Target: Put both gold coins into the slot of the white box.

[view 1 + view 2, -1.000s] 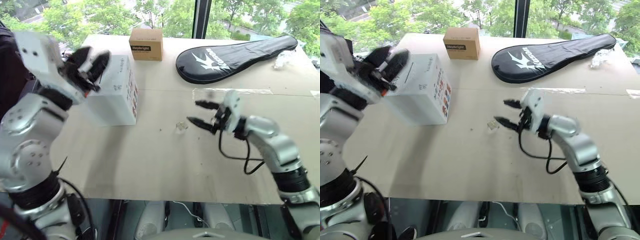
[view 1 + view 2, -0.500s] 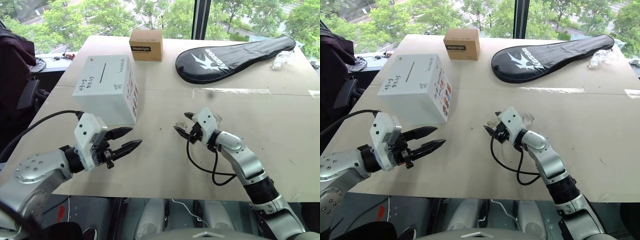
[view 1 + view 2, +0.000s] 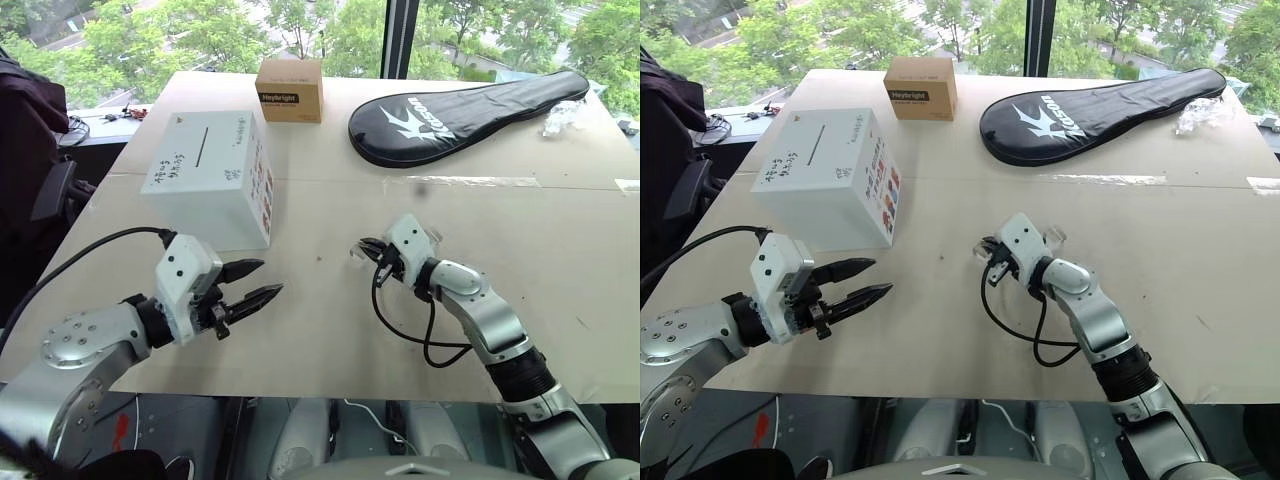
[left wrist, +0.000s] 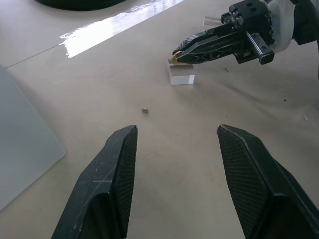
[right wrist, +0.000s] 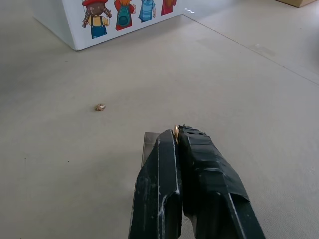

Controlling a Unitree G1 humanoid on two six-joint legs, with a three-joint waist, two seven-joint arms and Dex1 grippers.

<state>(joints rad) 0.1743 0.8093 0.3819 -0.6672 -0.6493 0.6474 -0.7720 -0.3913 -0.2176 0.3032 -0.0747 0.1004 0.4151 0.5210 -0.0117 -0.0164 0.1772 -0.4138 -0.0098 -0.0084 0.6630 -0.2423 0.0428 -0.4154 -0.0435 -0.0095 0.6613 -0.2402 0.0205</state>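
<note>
My right gripper (image 3: 366, 246) is shut on a tiny gold coin (image 4: 175, 55) at its fingertips, just above a small clear block (image 4: 181, 75) on the table's middle. In the right wrist view the gold coin (image 5: 176, 130) glints at the tip of the shut fingers (image 5: 199, 164). The white box (image 3: 205, 185) stands at the left rear, its slot (image 3: 203, 147) a thin dark line on the top face, well apart from both grippers. My left gripper (image 3: 270, 278) hovers open and holds nothing, low over the table in front of the box, pointing toward the right gripper.
A brown cardboard box (image 3: 291, 90) and a black racket cover (image 3: 470, 112) lie at the back. A second clear block (image 3: 1055, 235) sits just behind the right gripper. A tan crumb (image 4: 144, 110) lies between the grippers. The table's front edge runs close under both arms.
The left arm came down from beside the white box to low over the table, still open. The right gripper moved left onto the clear block and shut on the coin.
</note>
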